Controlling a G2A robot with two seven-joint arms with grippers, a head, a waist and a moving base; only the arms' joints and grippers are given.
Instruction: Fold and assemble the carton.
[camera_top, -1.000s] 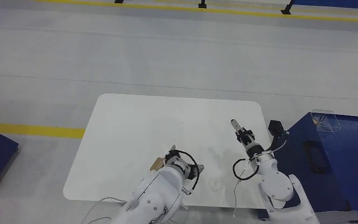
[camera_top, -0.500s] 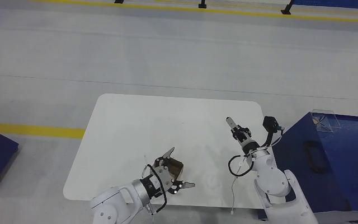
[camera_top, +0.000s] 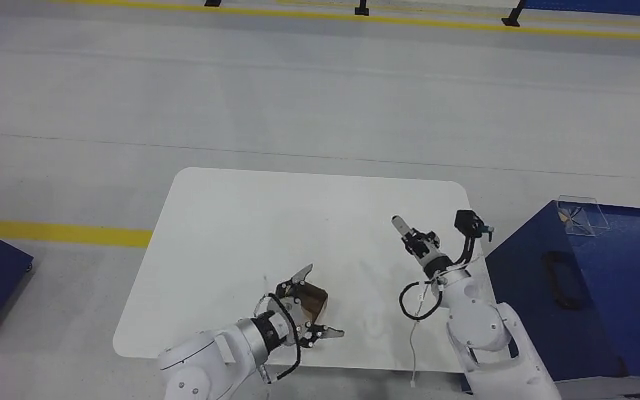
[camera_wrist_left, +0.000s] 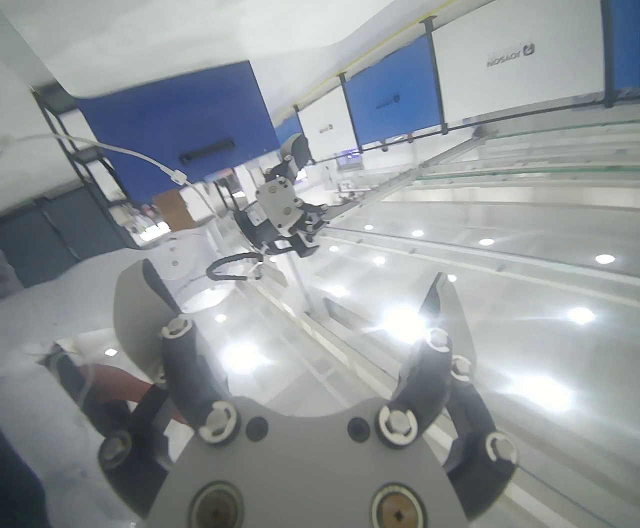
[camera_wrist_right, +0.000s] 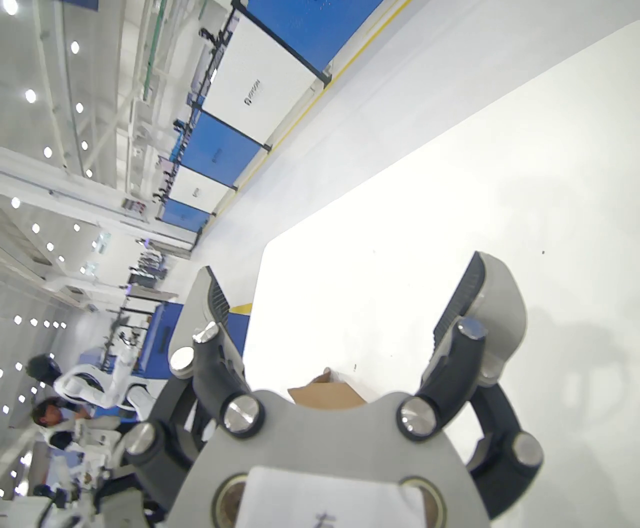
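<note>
A small brown carton (camera_top: 312, 293) lies on the white table (camera_top: 250, 230) near its front edge, partly folded with a dark open side. My left gripper (camera_top: 323, 298) is open well above it, one finger on each side of the carton as seen from above. In the left wrist view the left gripper (camera_wrist_left: 292, 310) points roughly level with nothing between its fingers. My right gripper (camera_top: 400, 224) hangs open over the right part of the table, apart from the carton. From the right wrist, the open right gripper (camera_wrist_right: 350, 295) faces bare table, with the carton (camera_wrist_right: 325, 392) showing past its base.
A blue cabinet (camera_top: 570, 290) stands close to the table's right edge, with a clear plastic piece (camera_top: 580, 212) on top. The right arm's white cable (camera_top: 415, 350) hangs off the front edge. The table's back and left parts are bare.
The left arm has turned above the carton, and its fingers still stand spread. The right gripper has drifted left, toward the table's middle.
</note>
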